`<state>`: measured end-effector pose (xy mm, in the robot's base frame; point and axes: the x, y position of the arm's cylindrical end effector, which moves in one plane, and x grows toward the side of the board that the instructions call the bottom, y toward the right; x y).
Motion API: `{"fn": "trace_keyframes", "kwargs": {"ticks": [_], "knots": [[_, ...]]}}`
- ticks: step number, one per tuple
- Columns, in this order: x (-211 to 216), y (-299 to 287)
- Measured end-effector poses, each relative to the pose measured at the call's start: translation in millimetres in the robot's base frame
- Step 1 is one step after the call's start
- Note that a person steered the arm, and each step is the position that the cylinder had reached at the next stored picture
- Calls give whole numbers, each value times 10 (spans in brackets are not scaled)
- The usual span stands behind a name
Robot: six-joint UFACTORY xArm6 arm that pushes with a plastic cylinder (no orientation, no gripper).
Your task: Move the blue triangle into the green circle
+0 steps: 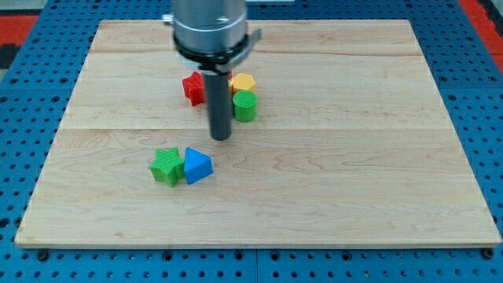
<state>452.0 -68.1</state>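
The blue triangle (pixel 196 166) lies left of the board's middle, touching a green star (pixel 166 166) on its left. The green circle (pixel 245 105), a short cylinder, stands above and to the right, near the board's upper middle. My tip (pixel 221 137) rests on the board between them, just left of and below the green circle and above and right of the blue triangle, touching neither.
A yellow block (pixel 243 82) sits right above the green circle, touching it. A red block (pixel 193 87) sits left of the rod, partly hidden by it. The wooden board (pixel 393 157) lies on a blue pegboard surface.
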Motion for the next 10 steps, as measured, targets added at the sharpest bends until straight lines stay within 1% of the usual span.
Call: {"fn": "trace_keyframes", "kwargs": {"ticks": [1, 2, 3, 4, 5, 6, 7, 8, 9, 10], "knots": [[-84, -614], [237, -1207], [830, -1115], [959, -636], [817, -161], [581, 249], [319, 439], [447, 590], [349, 410], [123, 408]]}}
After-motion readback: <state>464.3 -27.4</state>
